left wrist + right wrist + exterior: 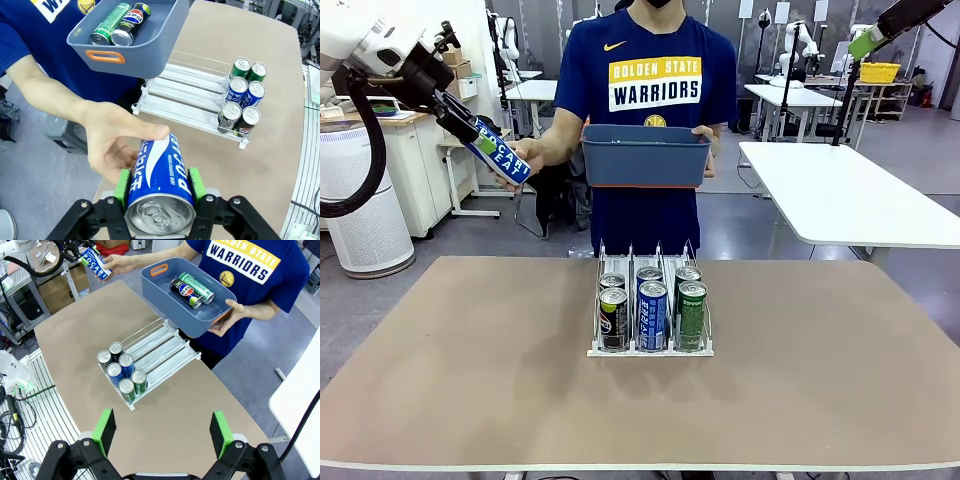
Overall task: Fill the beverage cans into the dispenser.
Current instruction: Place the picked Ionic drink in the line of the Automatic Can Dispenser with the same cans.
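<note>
My left gripper (159, 187) is shut on a blue can with white lettering (161, 172), green pads on both its sides. It hangs off the table's far left corner (502, 152). A person's hand (112, 147) still touches that can's far end. The dispenser (650, 350) stands mid-table, with black, blue and green cans (651, 312) two deep at the front of its three lanes. My right gripper (162, 432) is open and holds nothing, high over the table's right side (863, 43). From there I see the dispenser (161, 351) below.
The person's other hand holds a blue-grey bin (645, 158) above the far table edge. A green can (109, 24) and a black can (131, 21) lie in the bin (120, 50). The back halves of the lanes are free.
</note>
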